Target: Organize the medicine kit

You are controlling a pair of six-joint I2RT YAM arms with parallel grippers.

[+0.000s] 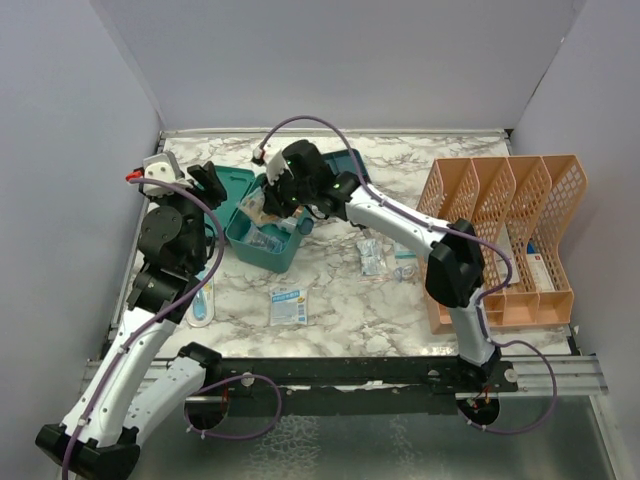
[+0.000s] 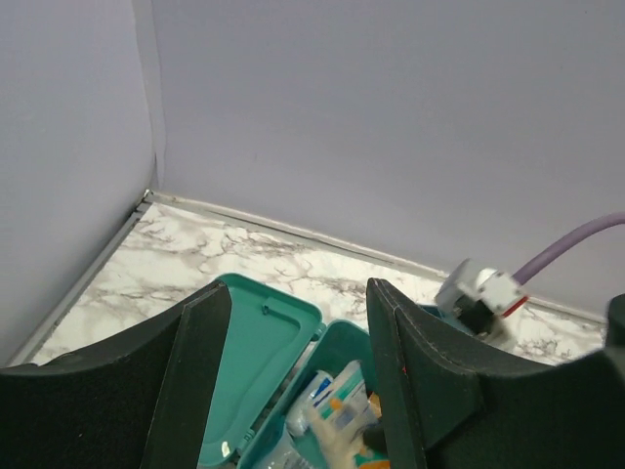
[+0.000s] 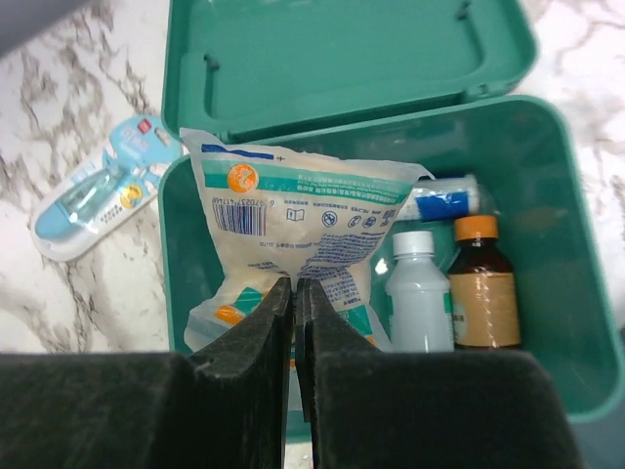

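Note:
The teal medicine kit (image 1: pixel 285 255) stands open at the back left of the table, its lid (image 1: pixel 236 190) lying flat to the left. My right gripper (image 3: pixel 295 288) is shut on a white, teal-printed packet (image 3: pixel 293 210) and holds it over the box (image 3: pixel 547 244). Inside are a white bottle (image 3: pixel 418 293), a brown bottle with an orange cap (image 3: pixel 485 288) and a blue-and-white tube (image 3: pixel 439 200). My left gripper (image 2: pixel 298 293) is open and empty, hovering just left of the kit, above the lid (image 2: pixel 259 352).
An orange mesh file rack (image 1: pixel 510 240) stands at the right. A blue-white blister pack (image 1: pixel 203 300) lies left of the kit, also in the right wrist view (image 3: pixel 93 191). A small sachet (image 1: pixel 287 303) and clear packets (image 1: pixel 375 255) lie on the marble table.

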